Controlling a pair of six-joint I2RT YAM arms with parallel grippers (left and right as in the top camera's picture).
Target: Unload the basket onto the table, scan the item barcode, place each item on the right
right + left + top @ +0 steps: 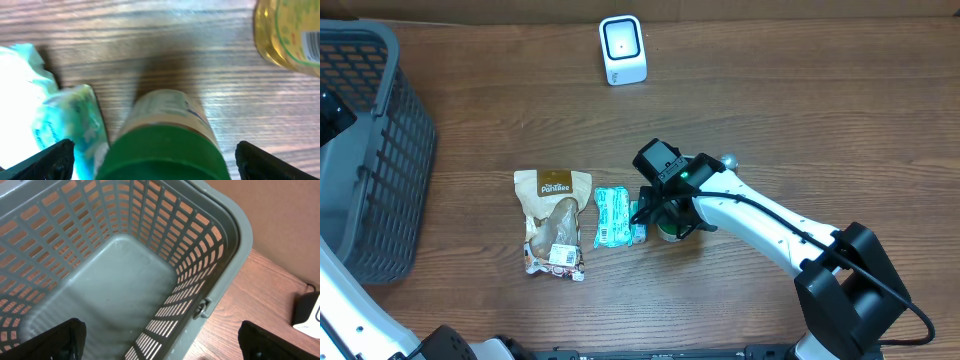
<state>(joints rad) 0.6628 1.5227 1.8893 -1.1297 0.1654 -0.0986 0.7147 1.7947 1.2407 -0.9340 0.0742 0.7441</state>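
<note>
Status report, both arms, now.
Left gripper open over basket. Right gripper open, jaws astride green-capped bottle, no grip yet. Teal packet close beside it.

**Three views, two overlaps**

My overhead camera looks straight down on the whole table (820, 120) from well above. My left wrist camera sits close over the basket (235, 235), looking down into it, with the scanner (307, 312) at its right edge; overhead shows both too. My right wrist camera hangs very near the wood, facing down on a bottle (165, 145) and a packet (75, 120), which overhead sees mid-table.
</note>
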